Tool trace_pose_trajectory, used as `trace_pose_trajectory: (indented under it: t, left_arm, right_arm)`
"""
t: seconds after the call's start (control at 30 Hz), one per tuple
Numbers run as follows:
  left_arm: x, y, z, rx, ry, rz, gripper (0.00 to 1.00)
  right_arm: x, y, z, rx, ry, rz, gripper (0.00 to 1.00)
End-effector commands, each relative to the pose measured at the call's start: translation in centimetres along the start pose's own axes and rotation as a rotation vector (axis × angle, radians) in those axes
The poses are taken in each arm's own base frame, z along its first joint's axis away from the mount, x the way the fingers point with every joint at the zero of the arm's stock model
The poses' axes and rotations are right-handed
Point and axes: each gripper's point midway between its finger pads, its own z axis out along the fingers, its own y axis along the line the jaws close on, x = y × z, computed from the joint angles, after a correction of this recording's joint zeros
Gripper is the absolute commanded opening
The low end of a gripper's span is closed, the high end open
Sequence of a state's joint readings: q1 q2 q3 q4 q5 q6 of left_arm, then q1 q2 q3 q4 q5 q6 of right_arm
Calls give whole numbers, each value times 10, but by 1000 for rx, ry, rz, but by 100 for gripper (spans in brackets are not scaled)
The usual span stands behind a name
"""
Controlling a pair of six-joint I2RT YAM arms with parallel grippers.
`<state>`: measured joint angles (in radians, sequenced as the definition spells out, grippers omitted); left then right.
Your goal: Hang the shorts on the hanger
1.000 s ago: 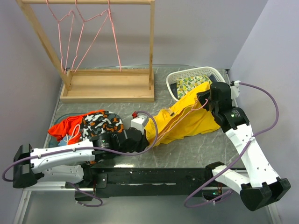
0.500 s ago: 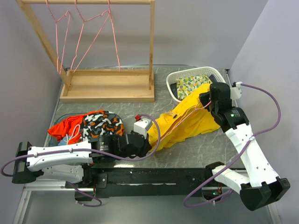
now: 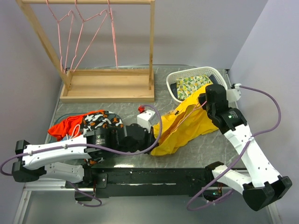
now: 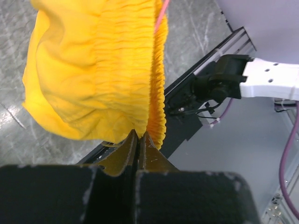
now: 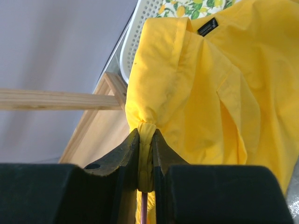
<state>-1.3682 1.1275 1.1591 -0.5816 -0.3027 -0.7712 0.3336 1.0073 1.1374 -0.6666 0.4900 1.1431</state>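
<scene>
My left end effector is closed right down, its tips pinching the very edge of the gathered waistband of the shorts, at the end of the garment farthest from the basket. My right end effector is narrow, clamped on a bunched knot of the yellow cloth just beside the basket's near rim. A bit of pink wire shows low between its fingers, so I judge it pinches the hanger along with the fabric, though I cannot see how firmly. The shorts hang stretched between my two grips, slanting away from the basket, with the lower folds resting on the counter. The hanger's wire runs in between the folds of the waistband, so it looks partly threaded and not yet seated. What worries me most is the left pinch: it has only a thin lip of elastic, and a hard pull away from the basket could snap the band out and let the opening collapse over the wire. If my right grip loosens, the hanger could slide free inside the cloth. The corner lying against the basket's rim could also snag and drag the basket when I lift.
</scene>
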Motion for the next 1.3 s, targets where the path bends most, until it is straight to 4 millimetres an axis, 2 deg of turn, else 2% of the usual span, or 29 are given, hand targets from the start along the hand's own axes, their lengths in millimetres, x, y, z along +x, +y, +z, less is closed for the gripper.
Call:
trace_pose_trajectory:
  t: [0.0,0.07,0.1,0.17,0.2,0.27,0.33,0.37,0.43,0.47,0.53,0.67,0.73,0.77,0.83,0.87,0.93,1.0,1.1,1.17,1.27]
  left_arm:
    - [-20,-20,-4,27,16,13,2]
    - [-32,-20,-2,24,9,1,1]
    - [-48,-17,0,19,-18,-19,1]
    - [-58,-16,1,36,-24,-32,2]
    - [-72,-11,1,23,-44,-41,2]
    - [-83,-6,2,14,-52,-30,3]
    - [-92,-10,4,11,-53,-15,7]
    - [-93,-11,5,15,-54,0,14]
    - [-91,-10,12,10,-52,13,21]
    - [-92,-5,15,-7,-58,15,26]
    - [-85,0,26,-6,-55,25,28]
    - [-68,12,43,-14,-31,41,33]
    - [-56,22,52,-47,-8,49,34]
    - [-53,25,55,-54,-3,51,38]
    - [-45,31,61,-69,10,54,44]
    - [-43,33,61,-73,14,52,50]
    - [-39,35,61,-71,18,52,53]
    - [-40,35,56,-61,5,53,62]
    - [-43,37,47,-63,-13,63,64]
    - [-41,46,43,-98,-7,82,65]
    - [-28,59,35,-124,11,106,63]
  right_arm:
    - [-13,33,-20,-60,-72,61,0]
    - [-2,39,-25,-46,-14,45,0]
    - [-3,46,-35,-49,20,53,0]
    - [-5,59,-44,-61,39,55,0]
    - [0,57,-50,-45,60,40,0]
    - [0,63,-56,-55,74,43,0]
    - [8,70,-57,-91,111,48,0]
    - [14,67,-52,-85,121,43,0]
    - [29,69,-46,-91,173,45,0]
    - [43,62,-37,-66,201,26,0]
    - [60,61,-29,-61,261,20,0]
    - [94,41,-2,1,356,-18,0]
    - [100,38,6,-3,370,-26,0]
    - [106,29,12,20,393,-28,0]
    - [109,23,21,21,406,-19,0]
    - [113,13,26,44,420,-20,0]
    - [111,5,35,62,428,0,0]
    - [108,-5,43,97,418,2,0]
    - [107,-10,48,108,418,7,0]
    - [106,-12,51,113,419,11,0]
    - [106,-12,51,116,415,7,0]
